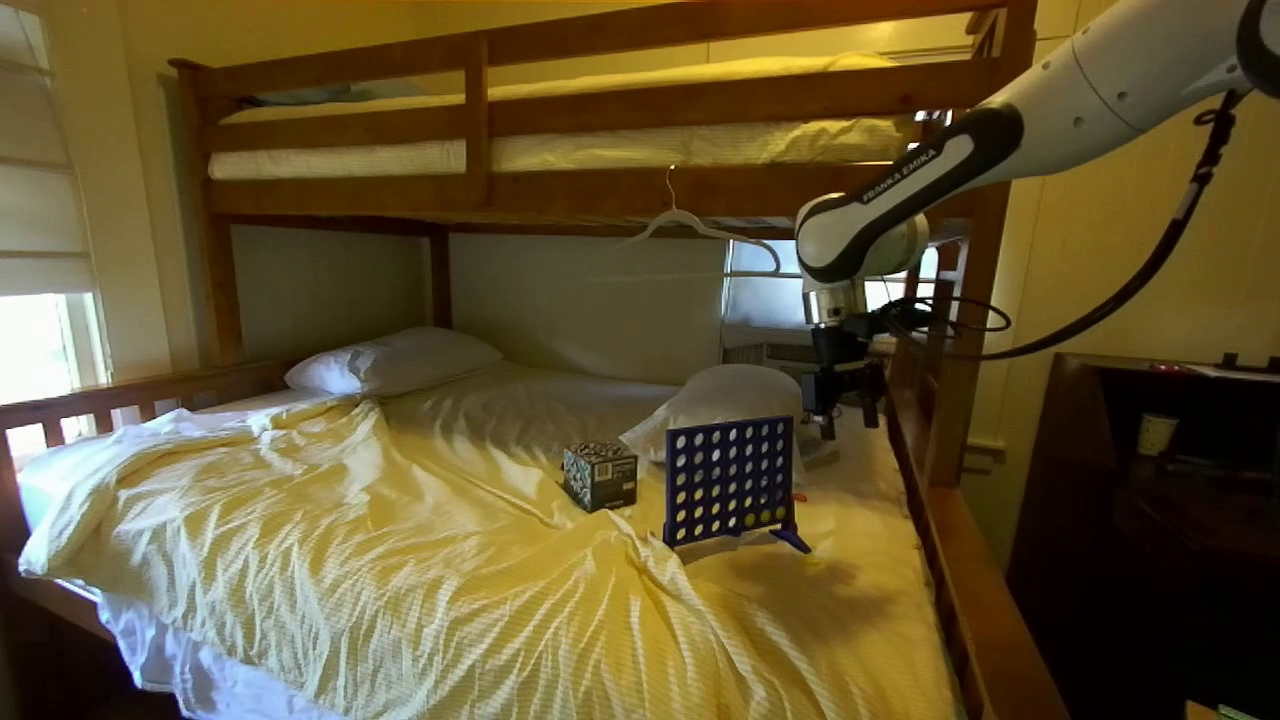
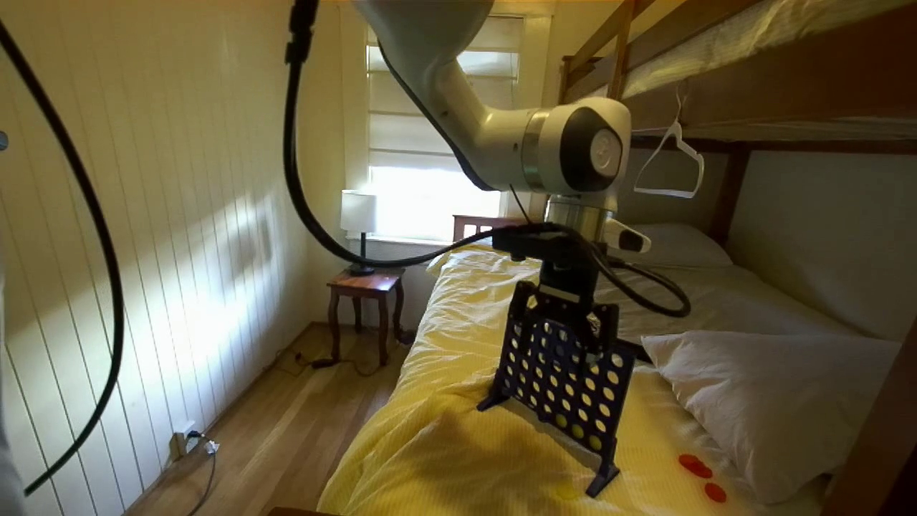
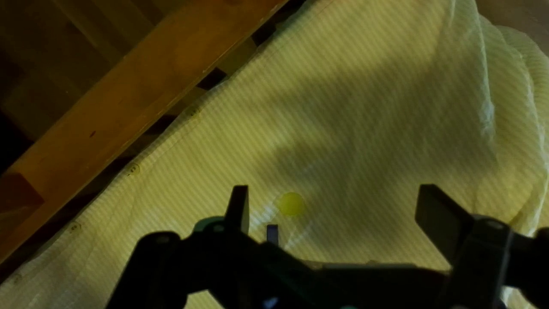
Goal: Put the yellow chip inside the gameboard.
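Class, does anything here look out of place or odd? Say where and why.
Red chips lie loose near a pillow, a yellow chip beside the gameboard, not inside it. A bare hanger dangles from the bunk rail, an odd place.

Upright on the yellow striped cloth bedcover (image 1: 400, 580), in an exterior view: dark blue rectangular gameboard (image 1: 730, 480) with round holes, right of a small dark patterned box (image 1: 600, 476), in front of a white pillow (image 1: 740, 393). Farther left and back: another white pillow (image 1: 395, 362). Above the bedcover, right of the gameboard's top: black two-fingered pincer (image 1: 848, 420).

In an exterior view, flat on the bedcover near one gameboard foot: yellow round chip (image 2: 566, 491); right of the gameboard, just beside the first pillow: red round chips (image 2: 715, 492). In the wrist view, below the pincer, between its fingertips (image 3: 241, 206) as viewed: the yellow chip.
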`<action>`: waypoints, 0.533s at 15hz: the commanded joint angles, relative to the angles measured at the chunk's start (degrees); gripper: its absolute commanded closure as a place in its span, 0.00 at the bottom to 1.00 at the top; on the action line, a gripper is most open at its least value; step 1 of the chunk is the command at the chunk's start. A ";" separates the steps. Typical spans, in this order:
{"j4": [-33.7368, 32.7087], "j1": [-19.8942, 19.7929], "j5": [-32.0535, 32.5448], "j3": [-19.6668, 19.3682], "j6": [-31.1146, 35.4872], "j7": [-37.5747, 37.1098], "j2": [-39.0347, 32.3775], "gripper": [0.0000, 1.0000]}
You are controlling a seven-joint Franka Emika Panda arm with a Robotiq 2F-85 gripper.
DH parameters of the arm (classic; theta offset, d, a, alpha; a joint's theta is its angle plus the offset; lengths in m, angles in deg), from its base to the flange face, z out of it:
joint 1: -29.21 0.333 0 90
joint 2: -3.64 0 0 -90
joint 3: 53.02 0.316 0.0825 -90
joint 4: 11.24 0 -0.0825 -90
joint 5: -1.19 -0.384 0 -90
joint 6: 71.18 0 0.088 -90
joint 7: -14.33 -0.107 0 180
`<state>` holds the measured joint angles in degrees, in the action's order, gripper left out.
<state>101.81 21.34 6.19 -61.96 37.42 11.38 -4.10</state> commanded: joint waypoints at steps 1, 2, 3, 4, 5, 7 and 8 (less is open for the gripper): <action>0.75 0.50 1.15 0.53 6.44 -2.22 -3.82 0.00; 1.49 0.60 1.26 0.57 9.02 -1.99 -4.51 0.00; 2.07 0.76 1.60 0.60 11.94 -1.76 -5.65 0.00; 2.54 0.97 1.89 0.57 14.17 -1.83 -6.59 0.00; 2.95 1.02 1.88 0.58 16.39 -1.40 -7.65 0.00; 3.49 1.12 2.02 0.45 19.89 -1.26 -9.94 0.00; 3.63 1.24 2.32 0.34 21.12 -1.31 -10.89 0.00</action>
<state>104.63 22.36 6.89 -61.63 54.57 10.72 -12.70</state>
